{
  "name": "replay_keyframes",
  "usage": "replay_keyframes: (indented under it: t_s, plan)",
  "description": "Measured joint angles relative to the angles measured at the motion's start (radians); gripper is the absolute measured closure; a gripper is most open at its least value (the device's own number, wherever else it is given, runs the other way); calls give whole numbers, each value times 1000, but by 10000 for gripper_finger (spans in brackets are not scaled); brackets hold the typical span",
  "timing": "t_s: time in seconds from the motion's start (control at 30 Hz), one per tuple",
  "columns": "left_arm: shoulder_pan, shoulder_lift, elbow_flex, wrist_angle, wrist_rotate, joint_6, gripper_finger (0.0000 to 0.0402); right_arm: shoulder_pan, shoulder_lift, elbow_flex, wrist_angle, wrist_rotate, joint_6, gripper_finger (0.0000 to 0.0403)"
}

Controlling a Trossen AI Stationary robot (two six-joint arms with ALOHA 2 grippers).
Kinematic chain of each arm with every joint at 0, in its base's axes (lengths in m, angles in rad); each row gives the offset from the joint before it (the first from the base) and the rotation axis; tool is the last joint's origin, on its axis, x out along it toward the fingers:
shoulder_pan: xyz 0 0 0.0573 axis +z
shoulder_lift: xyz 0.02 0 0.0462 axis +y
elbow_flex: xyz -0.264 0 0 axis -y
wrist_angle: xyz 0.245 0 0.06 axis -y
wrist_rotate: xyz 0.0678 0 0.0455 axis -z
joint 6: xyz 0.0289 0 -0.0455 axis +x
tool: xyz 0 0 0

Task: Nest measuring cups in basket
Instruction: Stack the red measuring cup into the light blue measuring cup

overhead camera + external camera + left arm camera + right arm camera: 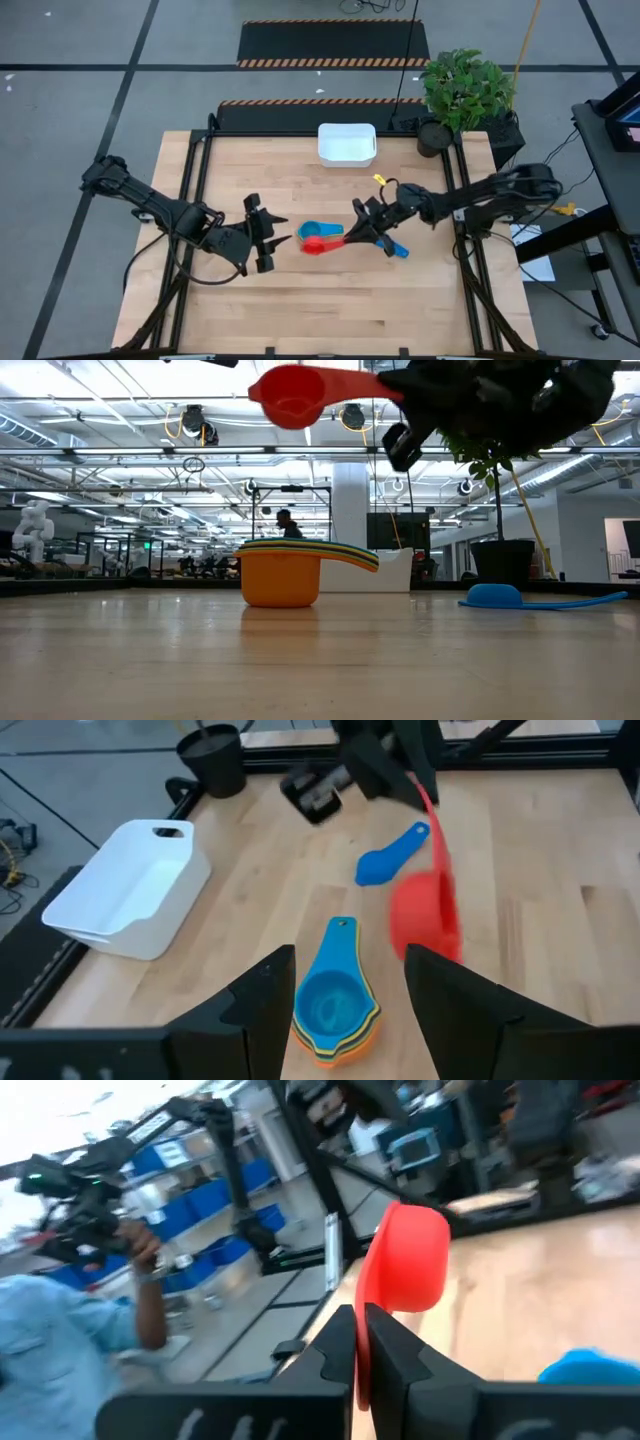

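Note:
A stack of nested measuring cups [322,231], light blue on top and orange at the bottom [280,575], stands on the table's middle. My right gripper [354,236] is shut on a red cup [313,246], held in the air just beside the stack [425,915]. A dark blue cup [397,249] lies mouth down on the table [495,595], right of the stack. My left gripper [350,958] hangs open to the left of the stack, touching nothing. The white basket [347,143] sits at the far edge. My right gripper pinches the red cup's flat handle [368,1302] between its two fingers, near the handle's free end. The fingers come about level from the table's right, in line with the handle. The cup [295,395] is lifted clear of the table, its bowl tipped sideways.
A black pot with a green plant [462,95] stands at the table's far right corner, right of the basket. Bare wood lies along the near half of the table [330,310]. A person [90,1320] stands in the room beyond the table.

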Motion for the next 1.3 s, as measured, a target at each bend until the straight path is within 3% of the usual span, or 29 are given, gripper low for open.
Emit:
replay_keyframes:
  t_s: [0.1, 0.67, 1.3]
  plan:
    - [0, 0, 0, 0, -10, 0, 211, -31, 73, 0, 72, -45, 41, 403]
    - [0, 0, 0, 4, -14, -3, 211, -111, 305, 27, 238, -43, 140, 403]
    - [0, 0, 0, 7, -13, -10, 211, -147, 369, 26, 259, -46, 186, 403]
